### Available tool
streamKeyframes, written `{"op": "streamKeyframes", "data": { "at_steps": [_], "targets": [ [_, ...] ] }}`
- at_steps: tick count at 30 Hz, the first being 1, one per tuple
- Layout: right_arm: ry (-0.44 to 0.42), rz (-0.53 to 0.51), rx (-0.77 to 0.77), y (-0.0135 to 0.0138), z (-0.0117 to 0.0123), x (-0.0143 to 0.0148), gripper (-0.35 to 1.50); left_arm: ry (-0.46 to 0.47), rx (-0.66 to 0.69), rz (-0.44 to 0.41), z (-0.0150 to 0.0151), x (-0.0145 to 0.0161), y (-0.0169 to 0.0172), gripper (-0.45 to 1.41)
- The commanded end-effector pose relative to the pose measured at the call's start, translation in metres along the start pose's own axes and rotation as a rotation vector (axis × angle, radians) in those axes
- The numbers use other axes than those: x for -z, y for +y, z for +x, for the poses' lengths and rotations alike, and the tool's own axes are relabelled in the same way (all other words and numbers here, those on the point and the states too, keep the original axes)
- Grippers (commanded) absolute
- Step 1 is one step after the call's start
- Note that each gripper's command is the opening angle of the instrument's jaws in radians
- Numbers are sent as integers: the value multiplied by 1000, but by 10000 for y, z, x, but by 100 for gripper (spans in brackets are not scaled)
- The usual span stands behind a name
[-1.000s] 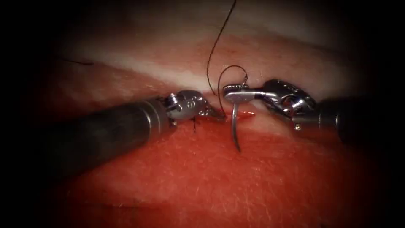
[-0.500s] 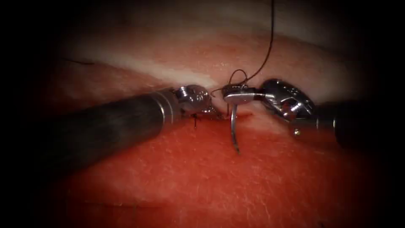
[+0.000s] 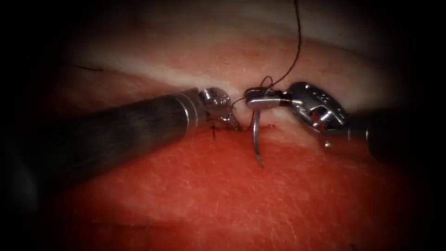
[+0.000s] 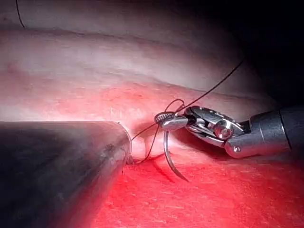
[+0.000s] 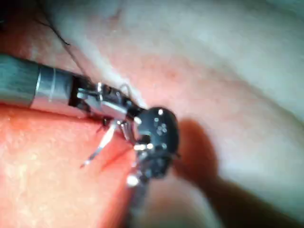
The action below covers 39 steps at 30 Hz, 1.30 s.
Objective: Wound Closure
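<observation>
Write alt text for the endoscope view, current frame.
The right tool holds the curved needle near its thread end, point hanging free above the tissue. The left tool tips down at the cut; thread trails upward.

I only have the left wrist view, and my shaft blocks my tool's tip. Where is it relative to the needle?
Observer: On the endoscope, the left tool's tip rests at the cut, just left of the needle; its hold I cannot tell.
Operator: Anything under my wrist?
Observer: A short cut end of thread stands from the tissue there.
Operator: And the long thread?
Observer: It climbs from the right claw, shut on the needle's thread end, out the top; the needle is clear of the tissue.
</observation>
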Motion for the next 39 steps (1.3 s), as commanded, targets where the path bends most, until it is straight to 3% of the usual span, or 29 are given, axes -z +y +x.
{"op": "streamKeyframes", "data": {
  "at_steps": [1, 15, 26, 39],
  "targets": [
    [-1, -26, 33, 14, -4, -14, -35, -2, -9, -10, 5, -4, 2, -45],
    [-14, -84, 179, 44, -9, -30, -35, -10, -59, -84, 23, 3, 50, -18],
    [-26, -80, 323, 40, -30, -27, -35, 3, -70, -101, 23, 12, 52, -13],
    [-58, -61, 450, 37, -33, -16, -35, 14, -83, -119, 27, 14, 76, -10]
  ]
}}
